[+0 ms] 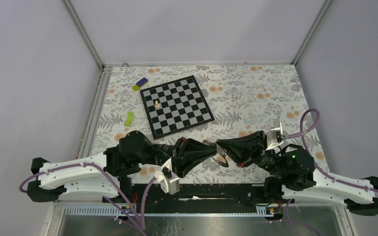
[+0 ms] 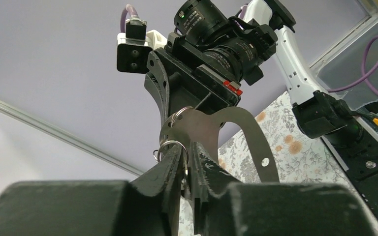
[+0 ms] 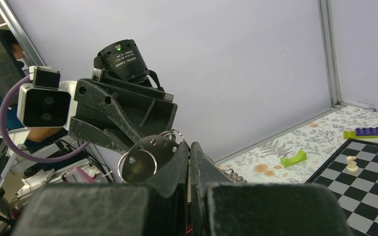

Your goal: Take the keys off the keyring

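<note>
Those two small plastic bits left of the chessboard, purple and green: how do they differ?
The purple brick is blocky and studded, stacked on a yellow-green plate; the green piece is one colour and arched. The purple brick lies by the chessboard's far corner; the green piece lies beside its left edge. Both rest on the floral cloth, off the chessboard.

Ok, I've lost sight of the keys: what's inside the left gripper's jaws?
A flat silvery metal piece runs down between the shut fingers of the left gripper, the keyring looped at their tips. Its lower part is covered by the fingers; no key blades show.
</note>
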`<state>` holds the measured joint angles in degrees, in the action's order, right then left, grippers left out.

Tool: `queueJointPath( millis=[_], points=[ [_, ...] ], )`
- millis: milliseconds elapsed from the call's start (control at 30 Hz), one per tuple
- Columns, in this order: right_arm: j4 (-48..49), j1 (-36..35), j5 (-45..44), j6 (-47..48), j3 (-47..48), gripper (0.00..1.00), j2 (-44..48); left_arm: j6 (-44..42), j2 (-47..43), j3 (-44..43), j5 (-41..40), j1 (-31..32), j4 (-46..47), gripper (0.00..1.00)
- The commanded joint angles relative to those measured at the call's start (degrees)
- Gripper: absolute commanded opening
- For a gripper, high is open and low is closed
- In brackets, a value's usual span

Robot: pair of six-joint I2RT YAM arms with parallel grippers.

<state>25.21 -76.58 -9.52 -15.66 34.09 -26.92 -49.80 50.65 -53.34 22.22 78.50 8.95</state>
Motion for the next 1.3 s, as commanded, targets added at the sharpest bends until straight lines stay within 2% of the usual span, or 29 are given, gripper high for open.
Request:
queueJointPath(
  millis=[0, 67, 167, 300, 567, 733, 833, 1067, 1267],
  points=[
    [0.6, 0.5, -5.1, 4.0, 1.1, 0.00, 0.5, 0.6, 0.1, -1.8, 3.3, 0.9, 3.7, 0.22],
    [0.5, 0.5, -4.9, 5.9, 1.3, 0.00, 1.1, 1.6, -0.4, -1.2, 2.7, 0.9, 4.6, 0.35],
    [-0.4, 0.5, -4.0, 9.9, 2.1, 0.00, 2.3, 3.7, -0.9, 0.7, 1.4, 0.9, 8.7, 0.45],
    [-4.9, 0.5, -1.7, 16.2, 5.5, 0.00, 3.4, 5.9, -0.6, -0.2, 1.2, 0.9, 8.0, 0.50],
    [-7.1, 0.5, 5.2, 30.1, 6.2, 0.00, 5.3, 18.0, -0.5, -1.6, -8.5, 0.9, 11.5, 0.49],
    [-14.0, 0.5, 12.3, 41.4, 9.8, 0.00, 4.2, 22.6, -0.7, -2.1, -12.1, 0.9, 11.5, 0.48],
    [-19.1, 0.5, 16.7, 48.5, 12.8, 0.00, 3.5, 23.8, -1.2, -1.8, -12.1, 0.9, 12.0, 0.48],
    [-29.8, 0.5, 19.2, 58.1, 19.2, 0.00, 1.6, 26.9, -3.8, 0.3, -10.2, 0.9, 15.3, 0.47],
    [-32.0, 0.4, 19.8, 61.3, 21.9, 0.00, -0.8, 29.7, -2.2, -0.1, -12.5, 0.9, 17.1, 0.40]
  ],
)
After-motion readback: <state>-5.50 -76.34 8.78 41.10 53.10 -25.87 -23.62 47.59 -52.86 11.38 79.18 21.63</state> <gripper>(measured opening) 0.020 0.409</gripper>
